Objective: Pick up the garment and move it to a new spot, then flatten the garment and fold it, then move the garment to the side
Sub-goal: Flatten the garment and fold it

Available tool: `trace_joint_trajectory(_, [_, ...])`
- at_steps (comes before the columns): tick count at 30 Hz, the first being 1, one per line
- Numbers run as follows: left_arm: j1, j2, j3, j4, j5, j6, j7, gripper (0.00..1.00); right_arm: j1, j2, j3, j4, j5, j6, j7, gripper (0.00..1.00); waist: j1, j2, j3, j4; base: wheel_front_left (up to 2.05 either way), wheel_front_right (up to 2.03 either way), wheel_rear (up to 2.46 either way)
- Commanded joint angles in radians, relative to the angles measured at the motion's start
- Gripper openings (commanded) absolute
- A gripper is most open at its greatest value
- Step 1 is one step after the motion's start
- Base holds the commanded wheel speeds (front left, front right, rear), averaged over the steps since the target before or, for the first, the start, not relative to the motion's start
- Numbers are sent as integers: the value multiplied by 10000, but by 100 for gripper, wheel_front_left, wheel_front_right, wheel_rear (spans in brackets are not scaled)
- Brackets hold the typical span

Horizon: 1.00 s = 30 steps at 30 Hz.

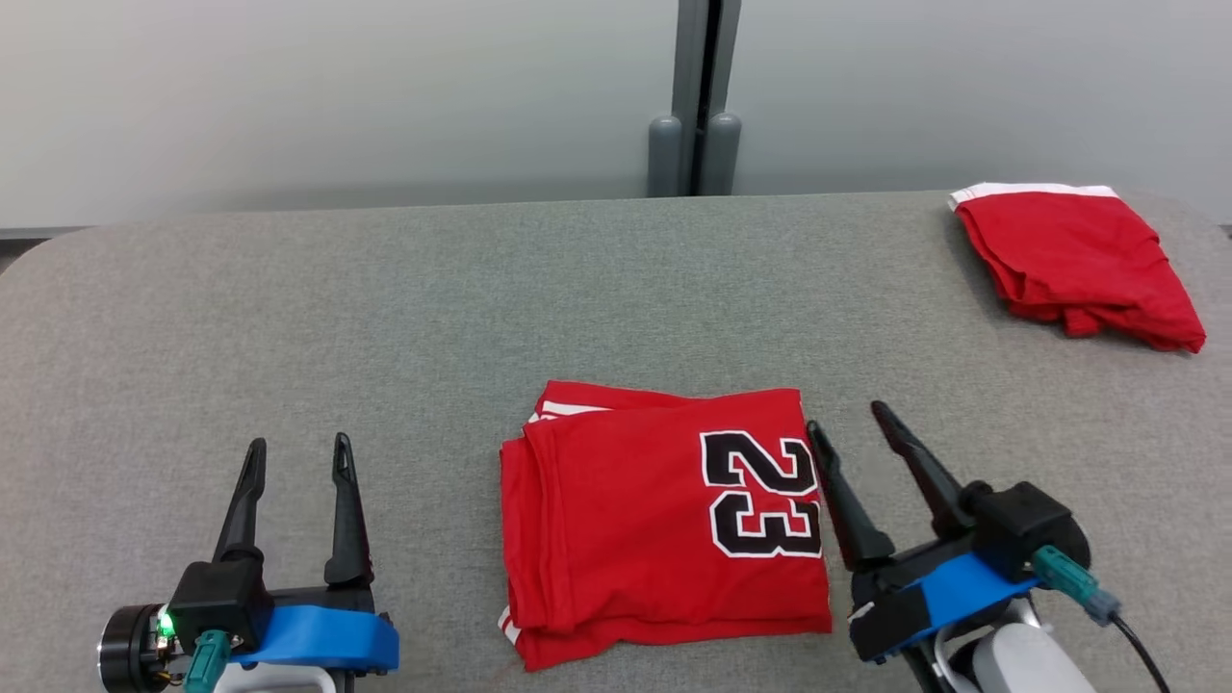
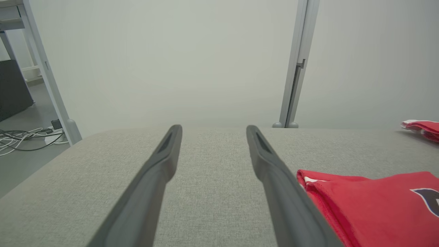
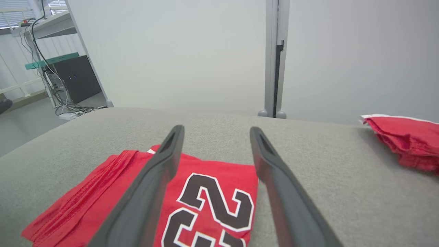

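Jersey (image 1: 626, 520), red with a black 23, lies folded into a neat rectangle at the middle of the grey surface (image 1: 289, 308), toward my 6 o'clock edge in the head view. The right jaws stand spread wide and empty at the jersey's 3 o'clock. Their inner finger (image 1: 835, 486) lines up with the hem by the number in the head view, though it hovers well above and does not touch. I judge that placing is too high and level for a pinch on that edge for the slide sideways. The left jaws, likewise parted and holding nothing, wait at 8 o'clock, well apart from the cloth. A second folded red garment (image 1: 1078, 260) sits at 2 o'clock near the far corner, likely marking where finished pieces go. Folding looks done; only the move aside remains.
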Motion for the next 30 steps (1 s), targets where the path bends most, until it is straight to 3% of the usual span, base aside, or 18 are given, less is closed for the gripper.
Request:
trace_joint_trajectory(1, [-77,-4,66,-42,70,12,-44,100,232,13,-252,-153,-92,2,-30,100,0,0,-105,-151,0,0,0])
trace_joint_trajectory(12, [221,139,202,50,181,-134,-44,100,1347,264,-2018,-944,-558,2,-29,100,0,0,-616,-570,0,0,0])
trace_joint_trajectory(30, [1049,313,109,208,59,-136,-44,100,2570,498,-2810,-1280,-972,2,408,100,0,0,-1010,-237,0,0,0])
